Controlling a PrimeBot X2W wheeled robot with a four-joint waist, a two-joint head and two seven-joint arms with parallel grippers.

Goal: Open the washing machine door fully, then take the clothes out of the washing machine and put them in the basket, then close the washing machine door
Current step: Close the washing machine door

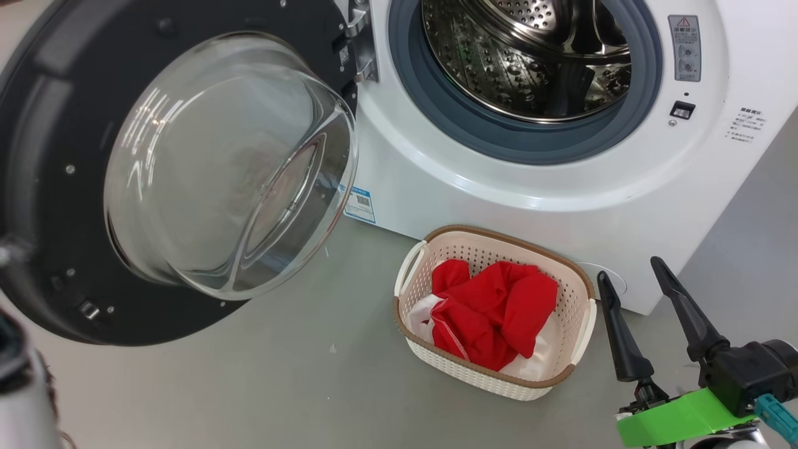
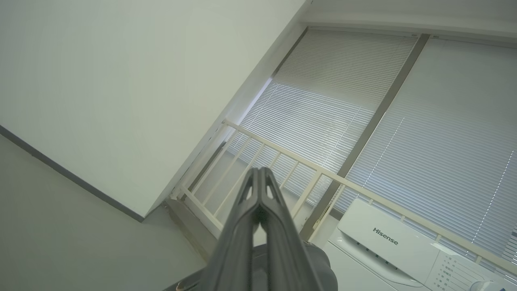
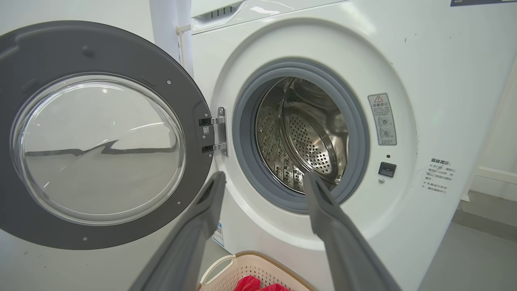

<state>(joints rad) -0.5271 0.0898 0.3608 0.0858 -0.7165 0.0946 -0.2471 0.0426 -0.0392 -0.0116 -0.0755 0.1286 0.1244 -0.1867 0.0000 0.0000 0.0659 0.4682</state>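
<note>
Red clothes (image 1: 499, 305) lie in the cream perforated basket (image 1: 486, 377). The white washing machine (image 1: 499, 199) has an empty-looking steel drum (image 1: 499, 68). Only shutting the round black glass door (image 1: 37, 187) is left. The left gripper (image 2: 258, 171) has its fingers pressed together, the right gripper (image 1: 628, 267) has them spread.

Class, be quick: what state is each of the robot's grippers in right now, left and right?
Left gripper: closed, fingers pressed together, nothing held.
Right gripper: open, nothing held.

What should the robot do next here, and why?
Probably start pushing the door shut. The drum looks empty, the red clothes already lie in the basket, and the door stands wide open, so closing it seems to be the one step left.
</note>
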